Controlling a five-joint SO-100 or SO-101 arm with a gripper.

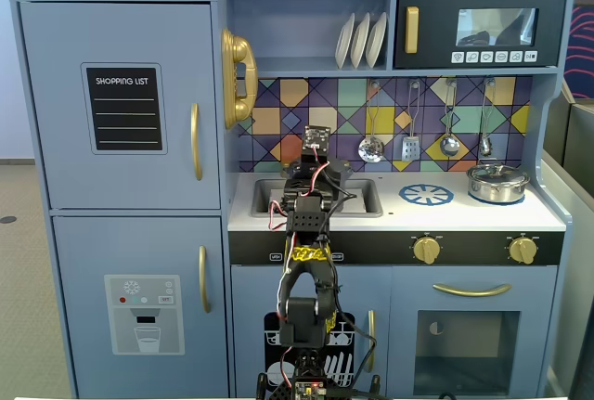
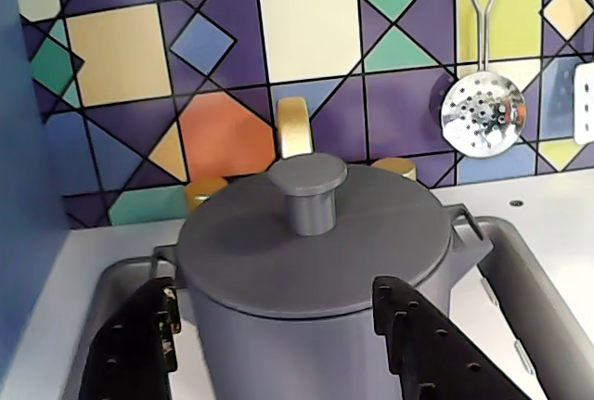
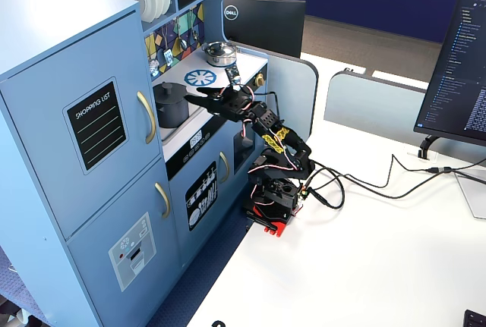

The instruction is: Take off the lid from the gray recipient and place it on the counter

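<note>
The gray recipient (image 2: pixel 297 354) stands in the recessed sink (image 2: pixel 529 279) of the white counter (image 2: pixel 548 200). The lid (image 2: pixel 371 224) sits flat on it, knob up. My gripper (image 2: pixel 274 290) is open; its black fingers (image 2: pixel 139 344) stand short of the pot's upper wall, just below the lid's rim, apart from it. In a fixed view the pot (image 3: pixel 171 103) with its lid (image 3: pixel 168 86) is just beyond the gripper (image 3: pixel 199 98). In the front fixed view the arm (image 1: pixel 306 224) hides the pot and lid.
A shiny steel pot (image 1: pixel 497 182) with its own lid stands at the counter's right, beside the blue burner print (image 1: pixel 426 195). Utensils (image 2: pixel 481 114) hang on the tiled wall behind. A gold faucet (image 2: pixel 295 126) rises behind the pot. The fridge wall (image 2: pixel 23 187) is close on the left.
</note>
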